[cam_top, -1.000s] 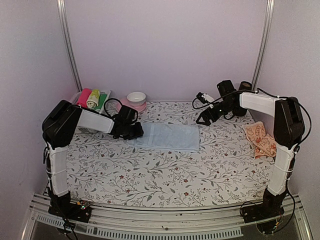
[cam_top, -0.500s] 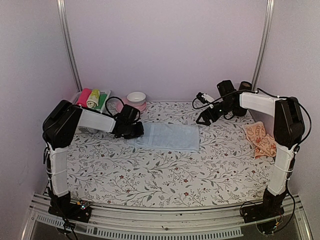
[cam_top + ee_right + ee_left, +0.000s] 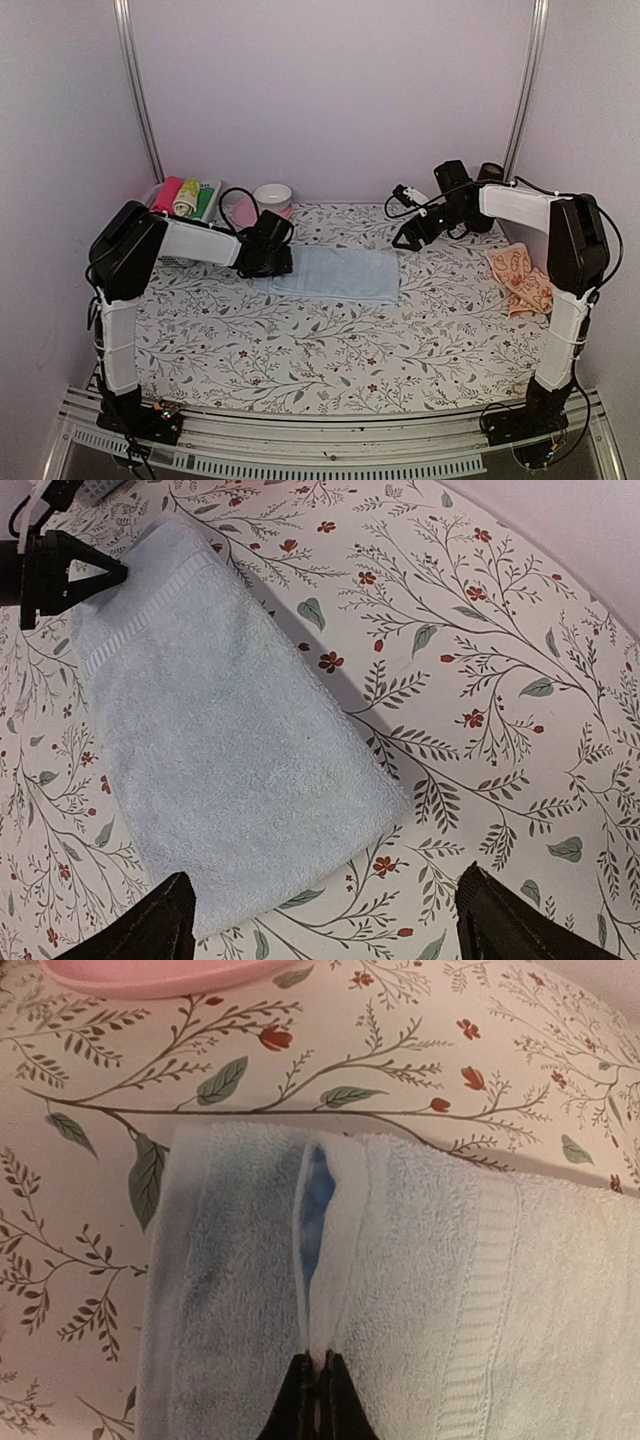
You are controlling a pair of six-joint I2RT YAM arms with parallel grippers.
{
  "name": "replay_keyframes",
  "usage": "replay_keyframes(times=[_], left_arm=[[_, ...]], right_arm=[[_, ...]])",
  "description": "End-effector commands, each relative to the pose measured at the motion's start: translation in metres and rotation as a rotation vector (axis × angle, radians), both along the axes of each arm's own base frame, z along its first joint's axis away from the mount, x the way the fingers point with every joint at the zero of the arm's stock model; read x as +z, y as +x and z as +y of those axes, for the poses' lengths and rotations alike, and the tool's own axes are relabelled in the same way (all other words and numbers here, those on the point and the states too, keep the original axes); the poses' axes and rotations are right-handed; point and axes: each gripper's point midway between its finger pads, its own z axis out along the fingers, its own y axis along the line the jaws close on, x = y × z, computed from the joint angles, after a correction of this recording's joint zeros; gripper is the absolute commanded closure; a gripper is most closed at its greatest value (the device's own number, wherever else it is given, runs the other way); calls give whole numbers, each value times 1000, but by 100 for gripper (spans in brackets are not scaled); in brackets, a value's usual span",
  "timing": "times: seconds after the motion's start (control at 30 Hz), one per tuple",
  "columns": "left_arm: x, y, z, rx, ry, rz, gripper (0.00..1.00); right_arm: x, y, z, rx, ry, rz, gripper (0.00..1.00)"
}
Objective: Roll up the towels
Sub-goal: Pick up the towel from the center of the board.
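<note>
The pale blue towel point(image 3: 335, 273) lies flat across the back middle of the floral sheet. My left gripper point(image 3: 272, 262) is at its left end, shut on a pinched-up fold of that edge point(image 3: 322, 1260). The closed fingertips point(image 3: 318, 1368) hold the cloth between them. My right gripper point(image 3: 405, 226) hovers open above the towel's right end point(image 3: 230, 750), with nothing between its wide-spread fingers point(image 3: 170, 915). The left gripper point(image 3: 60, 570) also shows at the top left of the right wrist view. The peach-orange printed towel point(image 3: 520, 278) lies crumpled at the far right, beside the right arm.
A pink and white bowl point(image 3: 270, 200) stands behind the left gripper, and its pink rim point(image 3: 150, 972) shows in the left wrist view. A white basket point(image 3: 185, 197) with rolled pink and green cloths sits at the back left. Metal posts point(image 3: 140, 100) rise in the back corners.
The left gripper closed on the blue towel's left edge, shifted slightly right and pinched up a fold. The right arm has not moved.
</note>
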Motion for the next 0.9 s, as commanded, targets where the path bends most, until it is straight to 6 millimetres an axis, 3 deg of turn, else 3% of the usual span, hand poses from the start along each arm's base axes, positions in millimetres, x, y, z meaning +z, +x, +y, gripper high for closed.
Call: replay_keyframes(times=[0.0,0.23,0.87], left_arm=[[29,3,5,26,56,-61,100],[50,3,5,36,134,-123,100],[65,7,19,74,271,-165,100]], right_arm=[[0,-1,0,10,14,6,9],[-1,-1,0,10,15,8,9],[-4,-2,1,13,14,19,9]])
